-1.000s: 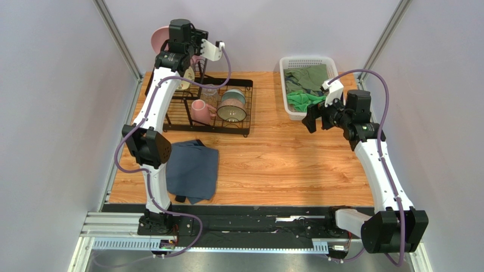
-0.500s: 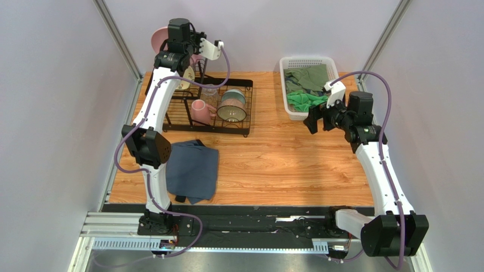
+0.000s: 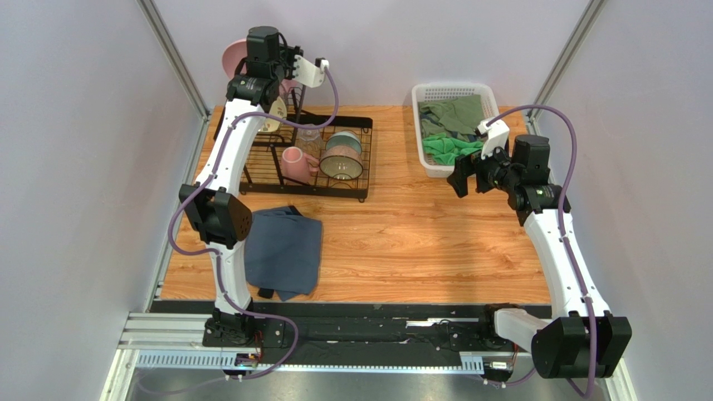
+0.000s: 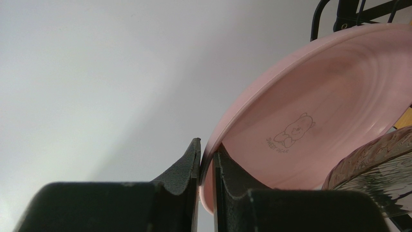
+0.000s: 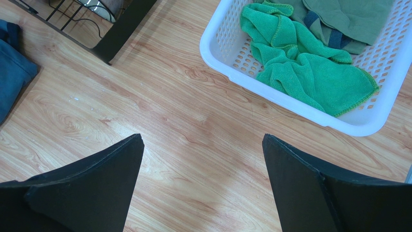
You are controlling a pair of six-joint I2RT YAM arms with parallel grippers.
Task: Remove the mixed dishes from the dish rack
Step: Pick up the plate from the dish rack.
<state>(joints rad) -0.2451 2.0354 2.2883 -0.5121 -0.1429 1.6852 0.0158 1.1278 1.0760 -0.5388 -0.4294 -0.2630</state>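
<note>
Against the plain grey wall, the large pink plate point(image 4: 309, 111) stands on edge at the back left of the dish rack point(image 3: 305, 191), its rim pinched between the nearly closed jaws of the left gripper point(image 4: 207, 155). Lifting it straight up along its own plane should clear the wires. The right gripper point(image 5: 203, 140) hangs wide open and empty near the white basket point(image 5: 220, 63).

A robotics lab cell was indicated: a wood-grain surface point(image 3: 418, 242) was enclosed by plain grey panels point(image 3: 75, 167) on aluminium posts point(image 3: 174, 58), with a left arm point(image 3: 219, 167) and right arm point(image 3: 562, 242) bolted to an extruded rail point(image 3: 167, 332).
</note>
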